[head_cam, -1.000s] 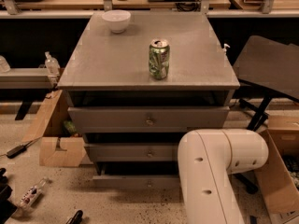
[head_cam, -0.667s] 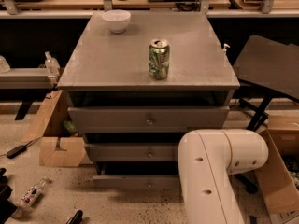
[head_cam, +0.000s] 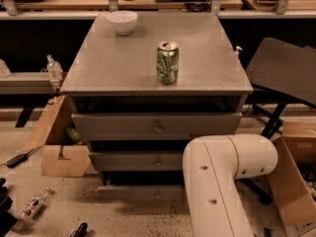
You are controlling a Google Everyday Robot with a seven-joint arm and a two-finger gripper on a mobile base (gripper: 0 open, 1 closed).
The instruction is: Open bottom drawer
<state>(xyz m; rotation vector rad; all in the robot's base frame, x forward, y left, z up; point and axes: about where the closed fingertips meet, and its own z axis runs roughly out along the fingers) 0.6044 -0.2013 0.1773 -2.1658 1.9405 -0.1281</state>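
Only the camera view: gripper out of shot, so its state can't be told; just the white arm link [head_cam: 222,181] shows, low right. Bottom drawer [head_cam: 138,191] is lowest in the cabinet, immed. left of that link; long axis left-right, front facing cam; green can [head_cam: 168,62] label unreadable.

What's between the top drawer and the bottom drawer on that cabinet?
The middle drawer, in the camera view, between top drawer and bottom drawer. The end effector is out of view; only the arm shows.
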